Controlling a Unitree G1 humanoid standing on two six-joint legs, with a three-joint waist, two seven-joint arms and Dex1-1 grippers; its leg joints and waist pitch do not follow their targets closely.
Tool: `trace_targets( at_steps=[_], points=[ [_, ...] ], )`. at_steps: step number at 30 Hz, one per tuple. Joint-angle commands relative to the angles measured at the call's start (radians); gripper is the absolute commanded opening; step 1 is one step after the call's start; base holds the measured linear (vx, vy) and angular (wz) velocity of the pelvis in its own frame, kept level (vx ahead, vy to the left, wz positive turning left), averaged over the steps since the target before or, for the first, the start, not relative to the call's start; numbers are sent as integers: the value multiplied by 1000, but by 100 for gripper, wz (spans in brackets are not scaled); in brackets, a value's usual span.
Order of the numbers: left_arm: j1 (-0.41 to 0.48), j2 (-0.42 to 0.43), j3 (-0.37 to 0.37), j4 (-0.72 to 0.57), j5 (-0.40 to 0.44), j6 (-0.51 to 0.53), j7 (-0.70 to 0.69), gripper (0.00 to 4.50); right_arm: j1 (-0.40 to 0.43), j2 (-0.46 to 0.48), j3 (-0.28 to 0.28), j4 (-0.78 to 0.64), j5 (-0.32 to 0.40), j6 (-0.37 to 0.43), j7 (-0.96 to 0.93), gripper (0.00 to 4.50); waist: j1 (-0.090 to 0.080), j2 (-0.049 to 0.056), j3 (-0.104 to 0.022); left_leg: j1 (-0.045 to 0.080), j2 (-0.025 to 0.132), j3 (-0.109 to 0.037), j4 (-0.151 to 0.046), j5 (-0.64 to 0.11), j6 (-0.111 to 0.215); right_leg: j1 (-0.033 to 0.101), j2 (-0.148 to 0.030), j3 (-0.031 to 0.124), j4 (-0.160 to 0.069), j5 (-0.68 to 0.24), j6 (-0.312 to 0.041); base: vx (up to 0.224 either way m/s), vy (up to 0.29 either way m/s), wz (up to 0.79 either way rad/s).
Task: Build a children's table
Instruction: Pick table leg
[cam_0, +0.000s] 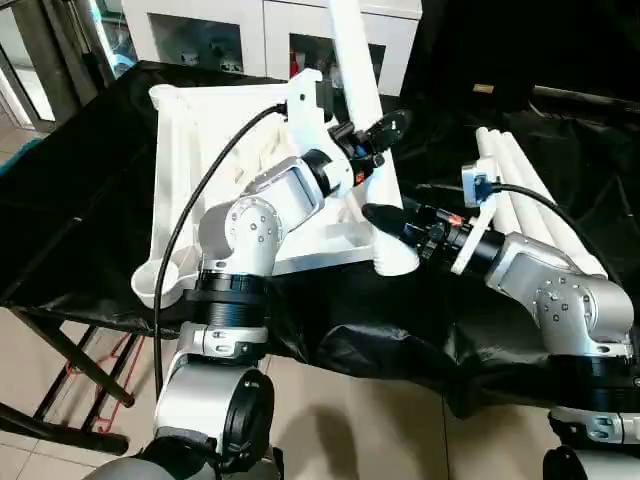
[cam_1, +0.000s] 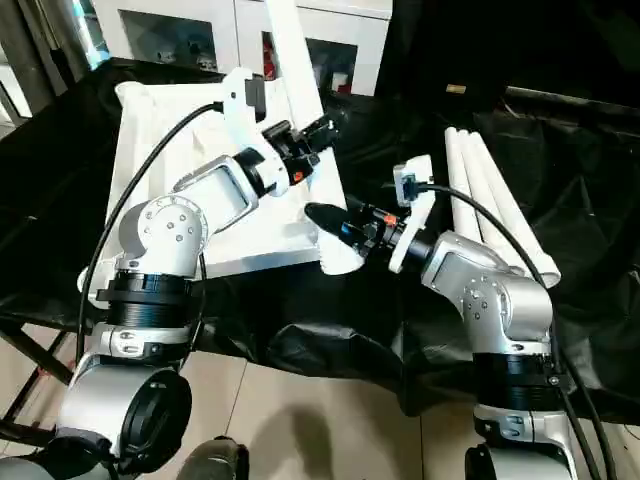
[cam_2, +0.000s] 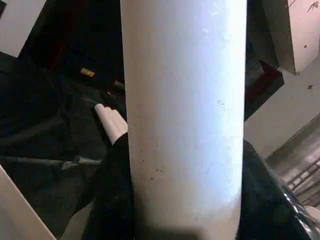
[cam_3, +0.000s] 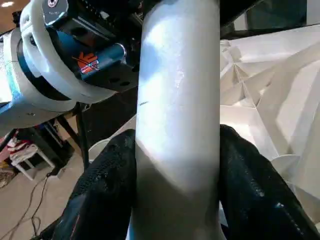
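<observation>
Tabletop (cam_0: 215, 150): white moulded plastic, rectangular, lying upside down on the black-draped surface (cam_0: 70, 200); ribbed underside up, round sockets at the corners. One leg (cam_0: 356, 70), a smooth white tapered tube, is held tilted in the air, its lower end free, and runs up out of the picture. Three more legs (cam_0: 530, 195), same white tube, lie side by side on the cloth to the right, well apart from the tabletop.

Left end effector (cam_0: 368, 135): forearm reaches forward across the tabletop, wrist bent, black fingers either side of the tilted leg partway up. Left wrist view shows the tube between the fingers (cam_2: 112, 195), closed on it.

Right end effector (cam_0: 392, 228): arm comes in low from the right, roughly level, fingers (cam_3: 105, 190) clamped around the same leg at its base, just above the free end. Both grips at about half width, set by the tube.

Cloth is glossy and wrinkled; white cabinets (cam_0: 260, 35) behind.
</observation>
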Motion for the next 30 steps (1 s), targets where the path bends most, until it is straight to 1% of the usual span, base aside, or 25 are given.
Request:
trace_targets(
  at_steps=[1,2,3,4,5,6,7,8,9,11,12,13,14,15,16,18,19,20,21,23,24,25,27,29,30],
  points=[
    [-13,-18,-34,-19,10,-3,3,193,-7,-16,-9,-20,3,6,-20,249,-4,2,-105,38,53,-24,-74,-118,-22,45,-78,36,-72,3,-207,0,0,0],
    [-15,-16,-42,-20,14,-7,-2,193,-10,-17,-14,-19,7,10,-26,263,-4,6,-106,38,53,-25,-74,-118,-22,44,-79,37,-72,1,-207,0,0,0],
    [-17,-14,-47,-20,17,-9,-5,191,-13,-17,-17,-18,10,13,-30,268,-4,4,-105,39,54,-24,-74,-122,-24,43,-78,37,-74,-2,-205,0,0,0],
    [-17,-14,-47,-20,17,-9,-5,191,-13,-17,-17,-18,10,13,-30,268,-4,4,-105,38,53,-25,-75,-121,-26,45,-78,37,-73,-1,-205,0,0,0],
    [-20,-11,-60,-24,21,-16,-21,190,-14,-21,-35,-25,22,22,-42,296,-5,4,-106,38,53,-25,-74,-118,-27,45,-78,37,-73,4,-204,0,0,0],
    [-20,-11,-60,-24,21,-16,-21,190,-14,-21,-35,-25,22,22,-42,305,-5,3,-105,38,52,-24,-74,-118,-26,46,-77,37,-73,6,-205,0,0,0],
    [-20,-8,-68,-28,18,-19,-38,190,-13,-28,-44,-34,32,29,-44,309,-4,3,-105,37,52,-24,-74,-115,-24,46,-78,37,-72,8,-205,0,0,0],
    [-20,-7,-70,-29,16,-19,-43,190,-13,-31,-47,-36,35,31,-44,309,-4,5,-105,38,52,-24,-74,-115,-25,46,-78,37,-73,6,-206,0,0,0],
    [-20,-3,-74,-35,4,-17,-71,190,-15,-45,-59,-43,58,55,-32,309,-5,3,-105,39,52,-23,-74,-116,-24,47,-77,37,-74,4,-206,0,0,0],
    [-20,0,-76,-37,-3,-15,-86,190,-16,-52,-65,-46,71,68,-24,310,-4,3,-105,37,52,-24,-73,-111,-21,47,-78,37,-72,10,-211,0,0,0],
    [-20,11,-85,-42,-14,-9,-123,190,-16,-76,-77,-57,107,105,4,310,-5,0,-105,38,51,-23,-73,-112,-19,48,-77,36,-74,8,-212,0,0,0],
    [-20,11,-85,-42,-14,-9,-123,190,-16,-76,-77,-57,107,105,4,310,-4,0,-105,39,51,-23,-73,-111,-15,50,-78,36,-73,5,-214,0,0,0],
    [-21,20,-87,-46,-33,2,-158,190,-13,-101,-79,-63,127,128,33,310,-3,3,-105,38,54,-23,-72,-106,-14,47,-78,37,-71,10,-214,0,0,0],
    [-22,38,-90,-55,-74,27,-230,190,-8,-145,-75,-69,153,161,85,310,-2,-1,-106,39,50,-22,-70,-101,-12,51,-77,35,-72,10,-216,0,0,0],
    [-22,38,-90,-55,-74,27,-230,190,-8,-145,-75,-69,153,161,85,310,-3,-4,-106,40,50,-19,-69,-97,-8,49,-77,37,-71,10,-219,0,0,0],
    [-22,60,-91,-71,-131,65,-321,190,-3,-189,-48,-72,149,171,137,310,-2,-5,-106,37,52,-18,-68,-87,-2,49,-78,37,-68,9,-228,0,0,0],
    [-21,65,-93,-76,-141,74,-340,190,-1,-197,-36,-74,146,170,145,310,-2,-4,-105,37,52,-19,-67,-87,0,48,-79,36,-68,7,-231,0,0,0],
    [-21,67,-94,-78,-147,78,-351,190,0,-202,-30,-75,144,169,150,310,-3,-8,-105,36,51,-18,-66,-78,7,48,-78,36,-67,10,-235,0,0,0],
    [-19,74,-100,-87,-160,92,-375,190,1,-209,-14,-79,141,168,158,310,-5,-7,-104,34,51,-18,-66,-76,12,48,-79,36,-68,4,-238,0,0,0],
    [-13,84,-121,-105,-165,102,-414,189,1,-215,2,-89,149,176,170,310,-8,-9,-103,36,51,-18,-67,-89,12,47,-80,36,-72,-29,-238,0,0,0],
    [-12,85,-124,-107,-166,102,-419,189,1,-217,4,-91,151,178,172,292,-9,-6,-103,38,54,-18,-68,-99,7,45,-81,37,-74,-51,-235,0,0,0],
    [-9,87,-131,-111,-167,100,-434,189,0,-222,10,-99,165,193,179,275,-11,-13,-102,38,54,-17,-69,-101,8,46,-80,36,-75,-57,-236,0,0,0],
    [-12,90,-131,-104,-168,95,-438,189,0,-228,19,-100,175,205,187,270,-11,-11,-102,38,54,-17,-68,-96,9,45,-80,37,-74,-57,-236,0,0,0],
    [-14,93,-127,-99,-172,94,-438,189,7,-230,31,-108,180,209,194,242,-10,-13,-103,38,54,-17,-68,-92,8,46,-80,37,-74,-56,-235,0,0,0],
    [-13,94,-127,-101,-173,95,-439,188,10,-230,35,-112,177,208,194,229,-10,-12,-103,37,53,-17,-68,-95,5,46,-81,37,-73,-59,-235,0,0,0]
  ],
)
